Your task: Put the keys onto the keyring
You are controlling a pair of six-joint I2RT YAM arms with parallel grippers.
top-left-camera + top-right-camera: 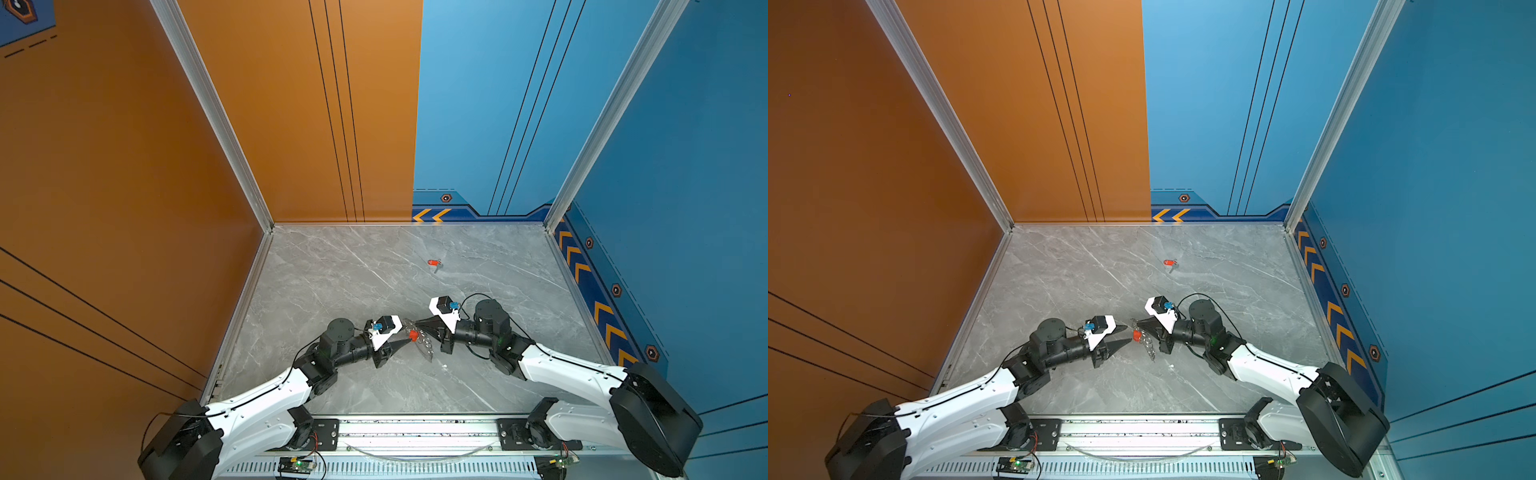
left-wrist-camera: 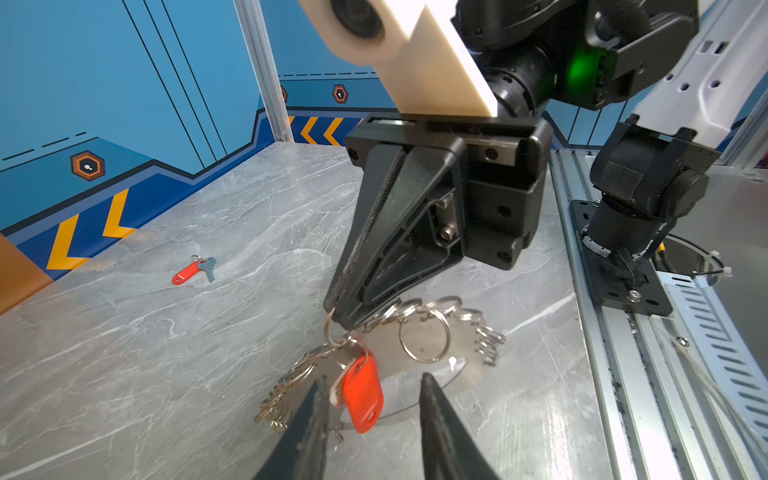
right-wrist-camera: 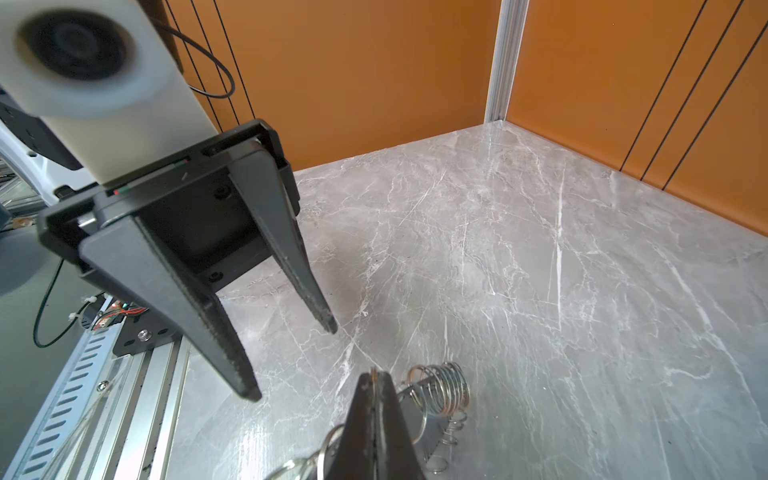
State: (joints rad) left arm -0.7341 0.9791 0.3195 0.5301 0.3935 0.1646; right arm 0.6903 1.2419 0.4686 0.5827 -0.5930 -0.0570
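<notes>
Near the front middle of the table (image 1: 332,270), the keyring (image 2: 469,357) is held by the right gripper (image 2: 336,316), whose jaws are clamped tight on its ringed edge. One key's orange-red tag (image 2: 361,395) is seen hanging from it, flanked by the parted, empty jaws of the left gripper (image 3: 291,361); no contact is visible. The first threading is judged done, with the release in hand. The second key (image 1: 434,263) lies well apart, farther back on the table. Next, the left gripper is to be closed at the held keyring and key, and the right one is then to be opened.
</notes>
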